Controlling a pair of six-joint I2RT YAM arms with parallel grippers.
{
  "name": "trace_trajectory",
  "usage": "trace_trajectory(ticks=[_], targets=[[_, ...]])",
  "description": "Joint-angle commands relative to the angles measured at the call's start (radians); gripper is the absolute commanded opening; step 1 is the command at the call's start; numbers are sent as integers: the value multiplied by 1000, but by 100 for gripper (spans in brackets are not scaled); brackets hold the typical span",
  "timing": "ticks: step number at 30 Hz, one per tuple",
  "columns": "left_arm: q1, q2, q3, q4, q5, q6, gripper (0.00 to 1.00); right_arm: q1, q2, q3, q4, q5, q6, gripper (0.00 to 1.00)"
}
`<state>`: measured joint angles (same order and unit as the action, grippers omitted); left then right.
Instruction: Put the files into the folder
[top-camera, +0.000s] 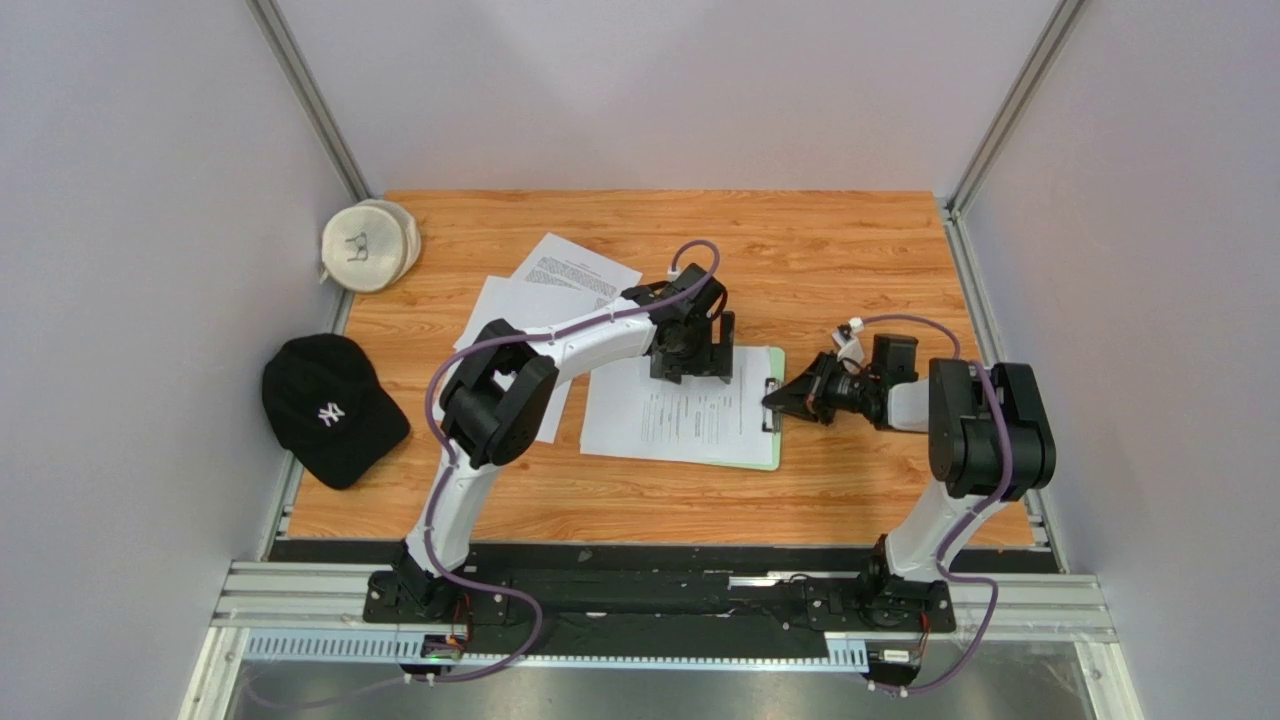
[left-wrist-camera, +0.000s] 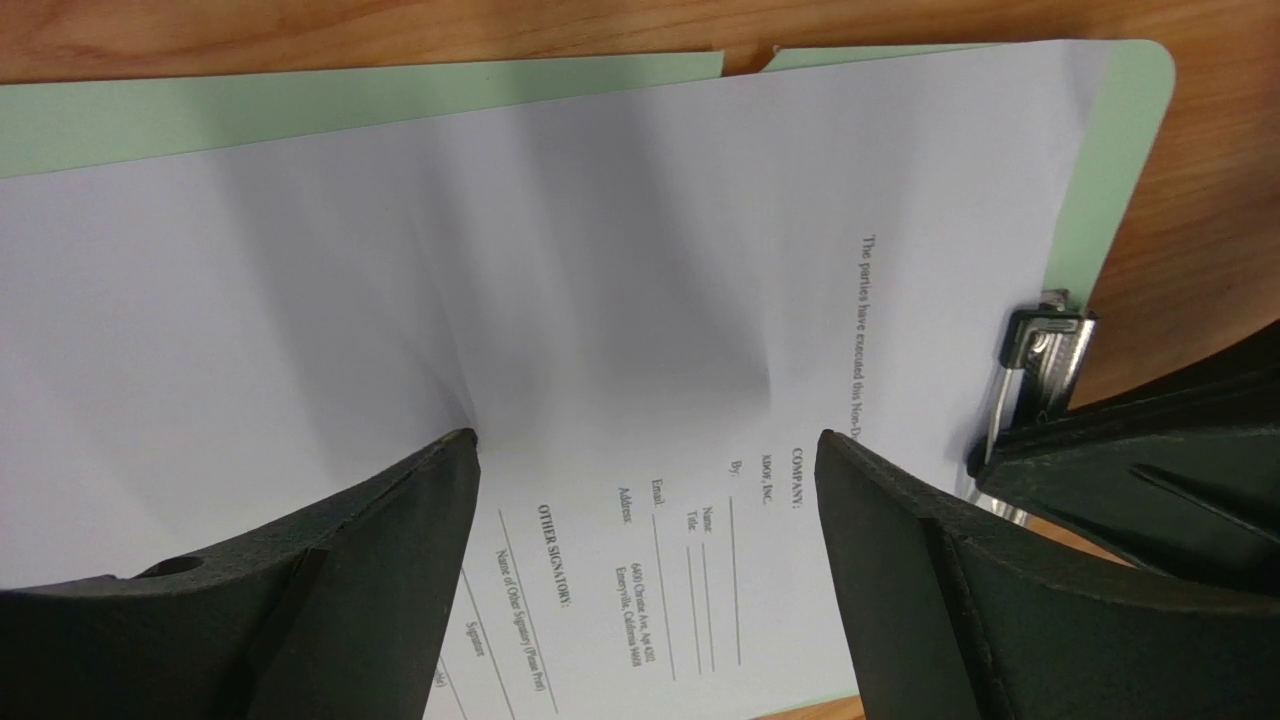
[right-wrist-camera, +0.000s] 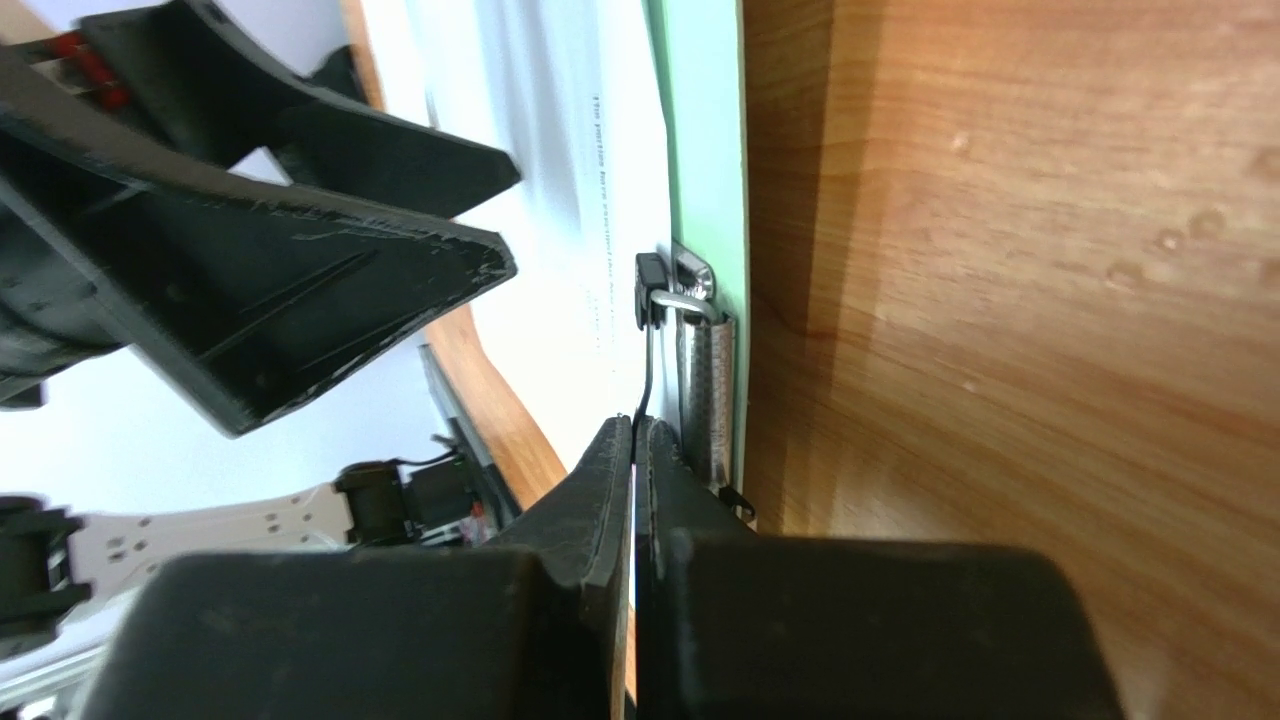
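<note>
**Feeding sheets toward a clip gripped at the folder's right end**

The folder (left-wrist-camera: 226, 113) is laid flat near the middle of the table (top-camera: 842, 255). Its long axis runs left to right, and its clip (right-wrist-camera: 699, 345) sits at the short edge turned toward the right arm. The clip's thin lever is pinched between the fully closed jaws of the right gripper (right-wrist-camera: 634, 428), which is reached in from the right. Whether the clip's mouth is lifted cannot be told.

One printed sheet (top-camera: 676, 420) is spread on the folder, slightly askew, with one end beside the clip. Whether that end is tucked under the clip cannot be told. The left gripper (left-wrist-camera: 646, 443) is hung directly over this sheet with its jaws spread wide and nothing held. Faint ripples are seen in the paper between its fingertips.

The loose sheets (top-camera: 549, 278) are fanned and overlapping to the left of the folder and farther back, partly covered by the left arm. The left arm is judged much the nearer to them, and a sideways carry toward the clip end would be called for.

Bare wood is left beyond and to the right of the folder. Room is tight where the two grippers stand close by the clip, and a black cap (top-camera: 323, 405) is set at the table's left edge.
</note>
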<state>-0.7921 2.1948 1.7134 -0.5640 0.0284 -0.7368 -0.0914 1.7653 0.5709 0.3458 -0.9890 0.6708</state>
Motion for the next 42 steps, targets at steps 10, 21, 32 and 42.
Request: trace_trajectory(ticks=[10, 21, 32, 42], targets=[[-29, -101, -55, 81, 148, 31, 92, 61, -119, 225, -611, 288, -321, 36], [-27, -322, -95, 6, 150, 97, 92, 128, -269, 388, -887, 507, -361, 48], [37, -803, -552, -46, -25, 142, 91, 533, -288, 532, -1041, 1214, -271, 44], [65, -1069, -719, -102, -27, 79, 91, 584, -158, 502, -1041, 1320, -286, 36]])
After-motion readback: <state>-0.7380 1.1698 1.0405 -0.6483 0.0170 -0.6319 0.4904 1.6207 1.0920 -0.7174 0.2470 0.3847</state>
